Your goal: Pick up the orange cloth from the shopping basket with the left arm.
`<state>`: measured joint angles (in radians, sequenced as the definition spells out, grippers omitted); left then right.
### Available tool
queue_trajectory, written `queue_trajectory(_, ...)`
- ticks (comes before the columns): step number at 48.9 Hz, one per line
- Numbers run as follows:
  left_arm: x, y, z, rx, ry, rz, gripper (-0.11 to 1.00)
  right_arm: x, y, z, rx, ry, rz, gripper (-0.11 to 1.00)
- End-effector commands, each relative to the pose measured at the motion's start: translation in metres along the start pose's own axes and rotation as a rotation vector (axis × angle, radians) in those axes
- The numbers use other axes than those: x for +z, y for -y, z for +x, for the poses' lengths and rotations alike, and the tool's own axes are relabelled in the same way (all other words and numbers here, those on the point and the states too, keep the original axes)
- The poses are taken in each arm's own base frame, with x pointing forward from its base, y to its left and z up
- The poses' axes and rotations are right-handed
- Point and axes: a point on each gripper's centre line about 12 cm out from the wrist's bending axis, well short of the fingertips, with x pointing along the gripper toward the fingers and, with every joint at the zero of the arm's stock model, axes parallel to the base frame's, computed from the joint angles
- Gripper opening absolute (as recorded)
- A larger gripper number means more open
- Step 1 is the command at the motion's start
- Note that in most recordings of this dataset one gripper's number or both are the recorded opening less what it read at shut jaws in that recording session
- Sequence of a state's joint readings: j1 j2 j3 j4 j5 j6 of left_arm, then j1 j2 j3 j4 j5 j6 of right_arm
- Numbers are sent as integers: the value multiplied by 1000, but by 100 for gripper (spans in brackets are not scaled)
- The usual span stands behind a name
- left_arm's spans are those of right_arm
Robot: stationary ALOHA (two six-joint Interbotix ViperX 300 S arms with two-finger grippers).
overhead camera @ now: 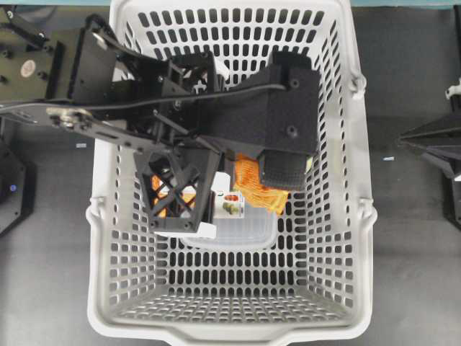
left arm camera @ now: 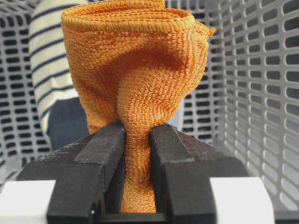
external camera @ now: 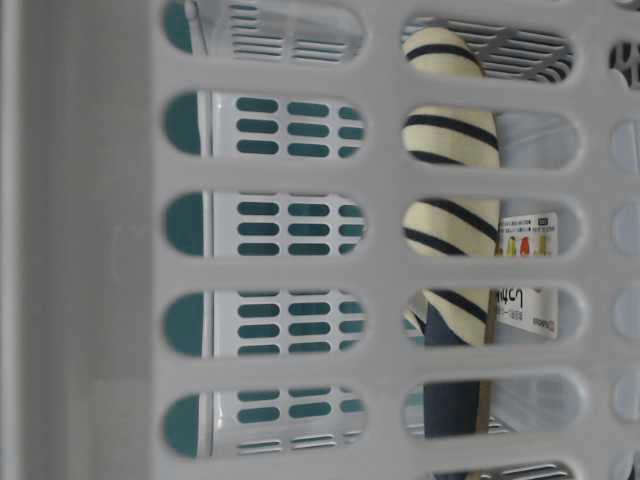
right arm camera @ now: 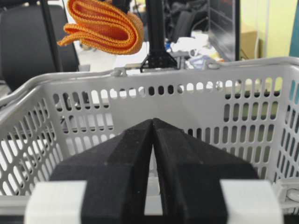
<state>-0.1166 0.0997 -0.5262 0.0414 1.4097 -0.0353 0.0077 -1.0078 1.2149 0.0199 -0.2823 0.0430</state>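
The orange cloth bunches up in front of my left gripper, whose two black fingers are shut on a pinched fold of it. From overhead, the left arm reaches over the shopping basket, and the cloth pokes out from under its wrist. In the right wrist view the cloth hangs as a folded loop above the basket's rim. My right gripper is shut and empty, outside the basket at the right.
A navy and cream striped slipper lies inside the basket, left of the cloth in the left wrist view. A clear plastic container with a printed label lies on the basket floor. Slotted walls stand below the arm.
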Motion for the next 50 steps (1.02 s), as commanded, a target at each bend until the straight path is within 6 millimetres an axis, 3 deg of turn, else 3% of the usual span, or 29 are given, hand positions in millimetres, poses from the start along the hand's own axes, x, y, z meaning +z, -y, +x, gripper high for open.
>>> queue_trajectory(1,3,1,-13,0,32,0,13,3,0,1,1,9,3,-1)
queue_trajectory(50,0,1,-4,3,-1,-5,12,4,0,-2,1,18,6,-1)
